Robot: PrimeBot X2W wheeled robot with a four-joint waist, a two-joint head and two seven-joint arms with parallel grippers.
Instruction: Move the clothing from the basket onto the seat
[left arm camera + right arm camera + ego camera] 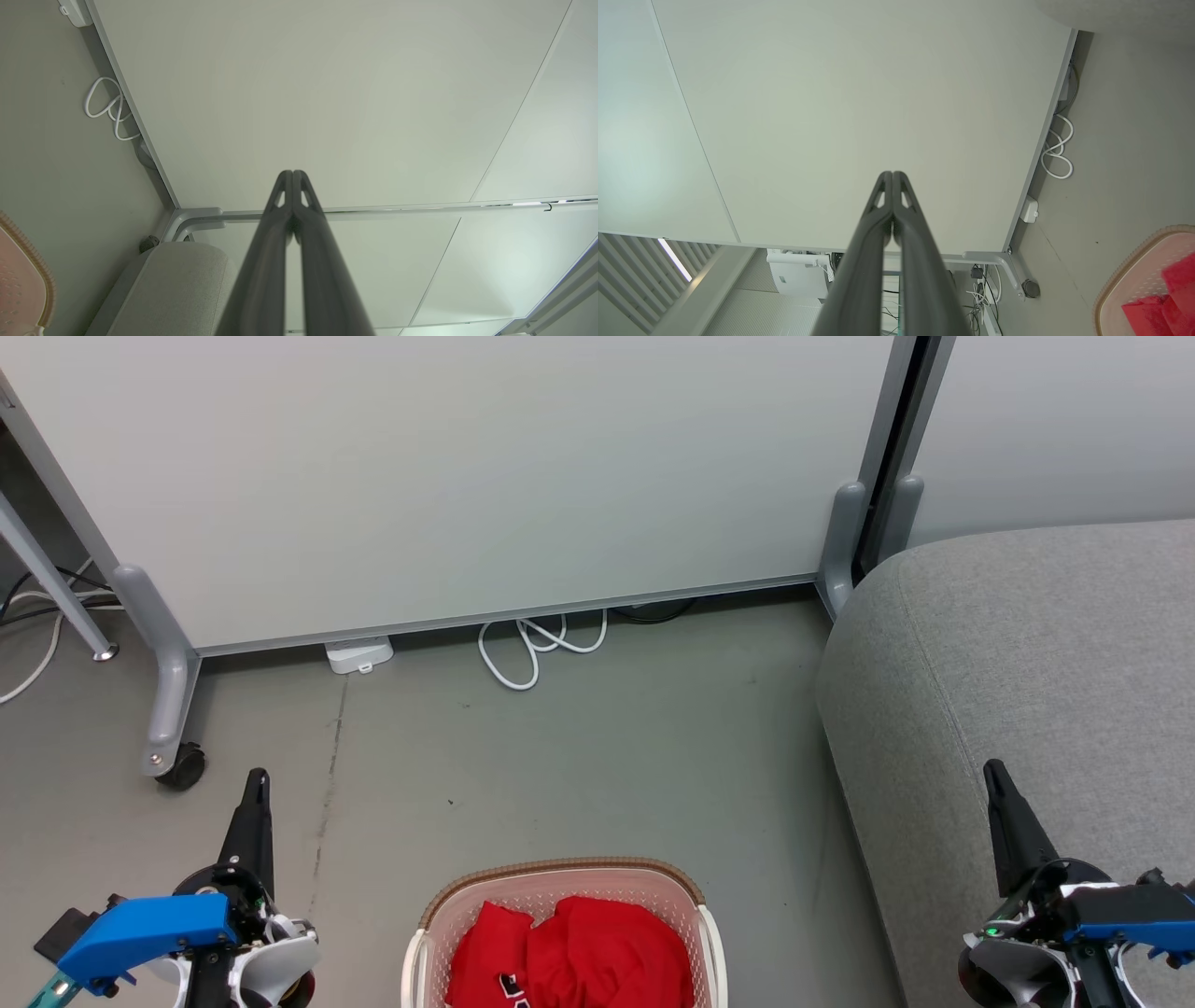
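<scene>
Red clothing (574, 952) lies heaped in the cream basket (560, 873) with a brown rim, on the floor at the bottom centre of the head view; a small black and white mark shows on it. The right wrist view catches the basket (1120, 266) and the clothing (1157, 308) at its lower right. The grey seat (1027, 644) fills the right side. My left gripper (257, 779) is shut and empty, left of the basket. My right gripper (994, 770) is shut and empty, over the seat's front edge. Both wrist views show the fingertips pressed together (292, 173) (893, 174).
A pale partition panel (467, 476) on grey legs stands behind, with a caster (182, 767) at the left. A coiled white cable (537, 649) and a white power block (359, 655) lie on the grey floor at its foot.
</scene>
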